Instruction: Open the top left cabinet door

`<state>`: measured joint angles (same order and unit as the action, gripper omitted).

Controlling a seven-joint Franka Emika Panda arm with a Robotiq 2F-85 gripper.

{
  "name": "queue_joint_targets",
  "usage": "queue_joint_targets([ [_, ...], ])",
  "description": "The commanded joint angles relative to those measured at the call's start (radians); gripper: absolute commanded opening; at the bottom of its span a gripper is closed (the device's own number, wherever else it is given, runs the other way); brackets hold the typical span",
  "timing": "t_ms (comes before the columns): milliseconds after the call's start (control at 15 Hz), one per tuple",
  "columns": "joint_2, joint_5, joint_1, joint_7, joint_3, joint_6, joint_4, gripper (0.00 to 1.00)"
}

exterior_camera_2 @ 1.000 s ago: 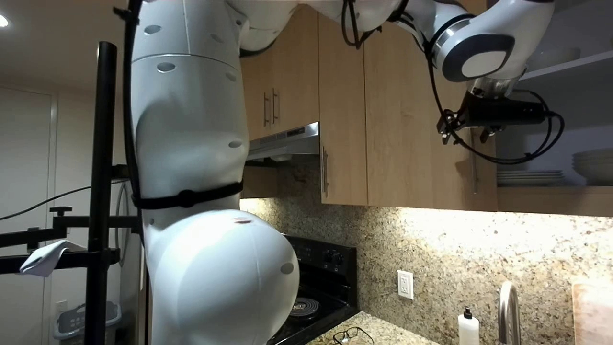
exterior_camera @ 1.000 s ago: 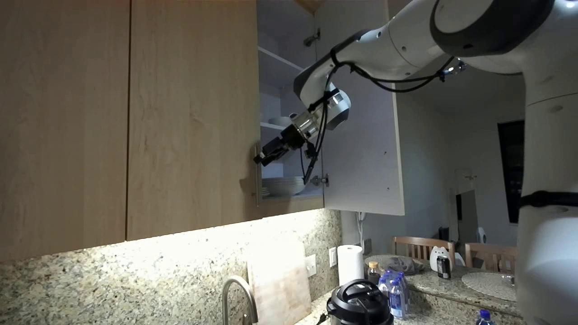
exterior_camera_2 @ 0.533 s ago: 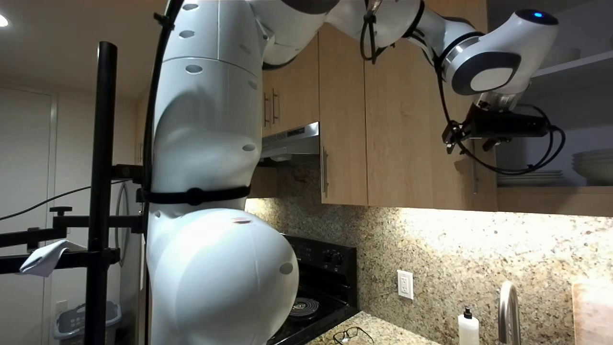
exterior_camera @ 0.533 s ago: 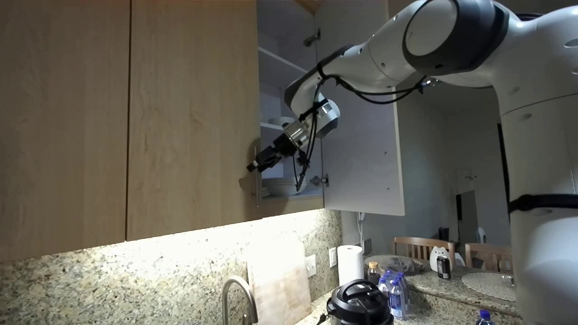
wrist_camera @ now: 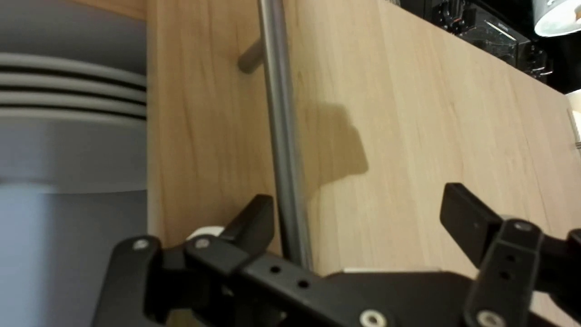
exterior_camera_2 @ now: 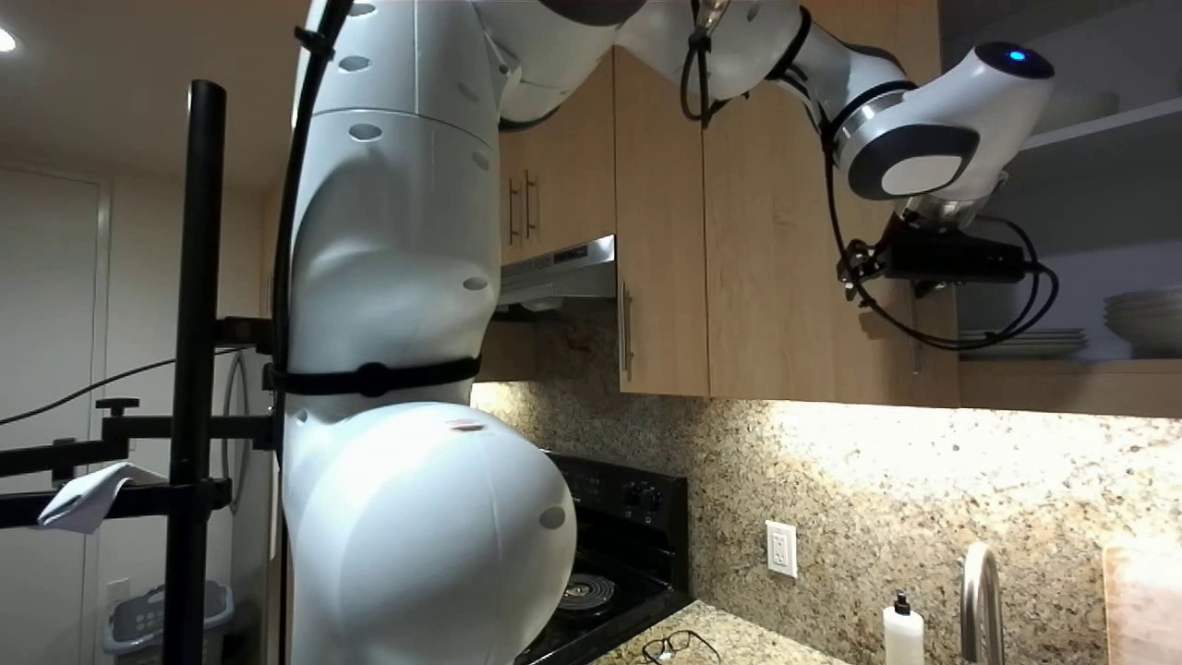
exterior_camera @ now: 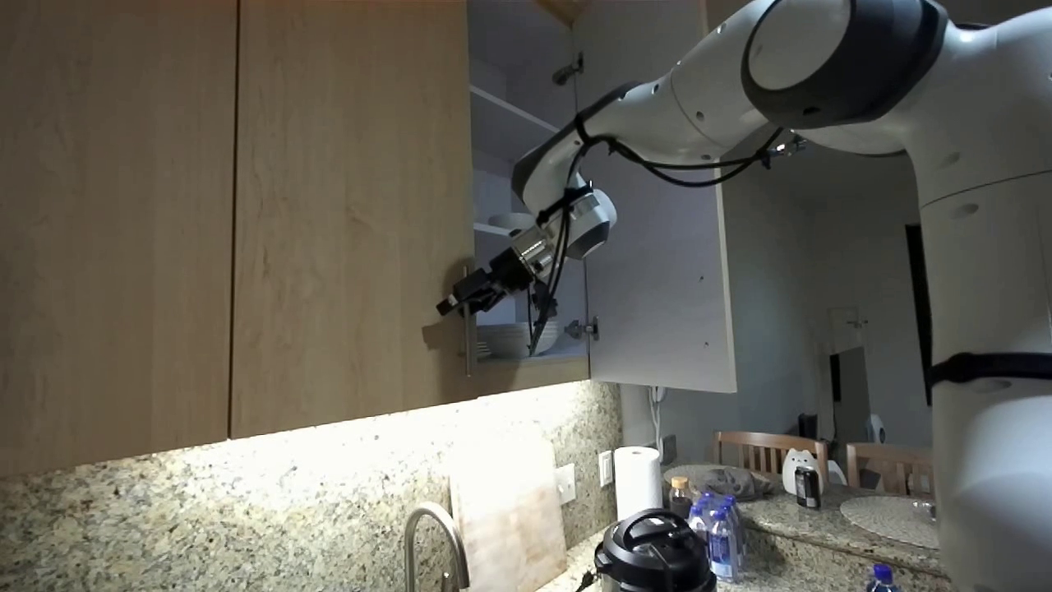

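Two fingers [wrist_camera: 470,222] of the claw [wrist_camera: 358,213] stand wide apart, the handle [wrist_camera: 284,136] seemingly between them but nearer one, on the shut door [exterior_camera: 353,214] beside the open cupboard [exterior_camera: 526,74]: best to centre first, close squarely, then pull in an arc!

Arm [exterior_camera_2: 397,203] upright along its lower length in both exterior views. Forearm [exterior_camera: 670,107] slopes down to the wrist [exterior_camera: 593,220] in an exterior view, gripper [wrist_camera: 358,215] pitched downward beyond it; small blue light [exterior_camera_2: 1017,55] lit at the wrist. In the wrist view, black fingers [wrist_camera: 467,220] wide apart, tips about level.
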<state>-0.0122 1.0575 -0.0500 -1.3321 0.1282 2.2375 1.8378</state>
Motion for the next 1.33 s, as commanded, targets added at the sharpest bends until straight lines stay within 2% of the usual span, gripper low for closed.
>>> queue_joint_targets([
  [0, -0.07, 0.067, 0.015, -0.019, -0.047, 0.117, 0.121, 1.0],
  [467, -0.135, 0.2, 0.031, -0.056, -0.078, 0.249, 0.234, 1.0],
  [1267, -0.22, 0.239, 0.039, -0.189, -0.077, 0.209, 0.339, 1.0],
])
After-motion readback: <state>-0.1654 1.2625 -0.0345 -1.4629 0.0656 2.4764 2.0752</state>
